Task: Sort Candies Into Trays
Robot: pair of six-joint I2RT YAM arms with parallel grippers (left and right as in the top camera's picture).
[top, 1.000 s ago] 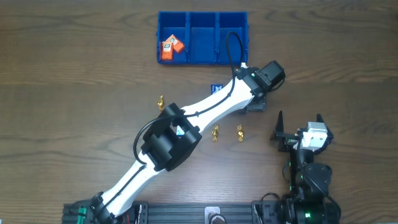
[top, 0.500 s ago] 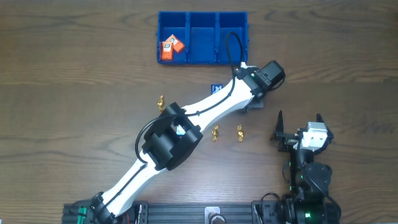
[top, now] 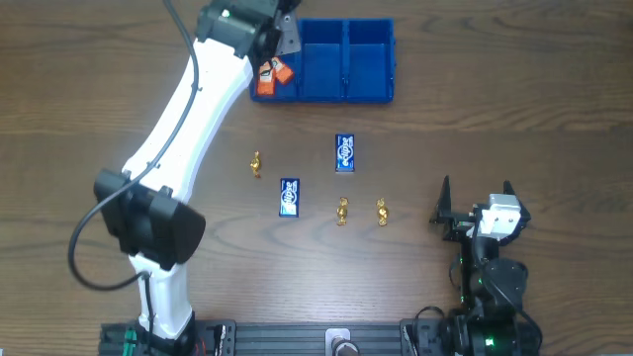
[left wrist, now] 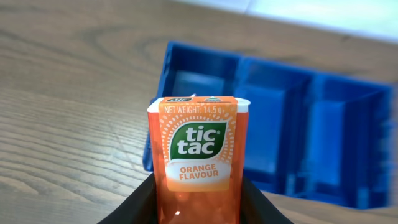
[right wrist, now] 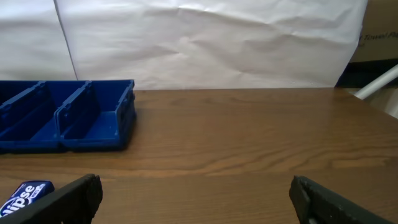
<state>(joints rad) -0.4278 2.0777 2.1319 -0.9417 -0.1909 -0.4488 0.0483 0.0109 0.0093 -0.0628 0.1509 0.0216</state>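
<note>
Wooden table [top: 514,119] (dark-grained) before white sheet [right wrist: 205,43].

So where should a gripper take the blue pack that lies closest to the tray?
Probably grip the blue pack across its short width, at mid-length, coming from straight above: it lies flat on the table, long edges free on both sides.

Left gripper [left wrist: 199,202] has the orange plastic candy box [left wrist: 199,165] up at the left end of the blue three-compartment plastic tray [top: 368,59], on the far side of the wooden tabletop [top: 514,119]. Nearer in, two blue mint packs [top: 344,153] [top: 290,198] lie mid-table, with three gold-wrapped candies [top: 256,163] [top: 342,211] [top: 381,211] around them.
</note>
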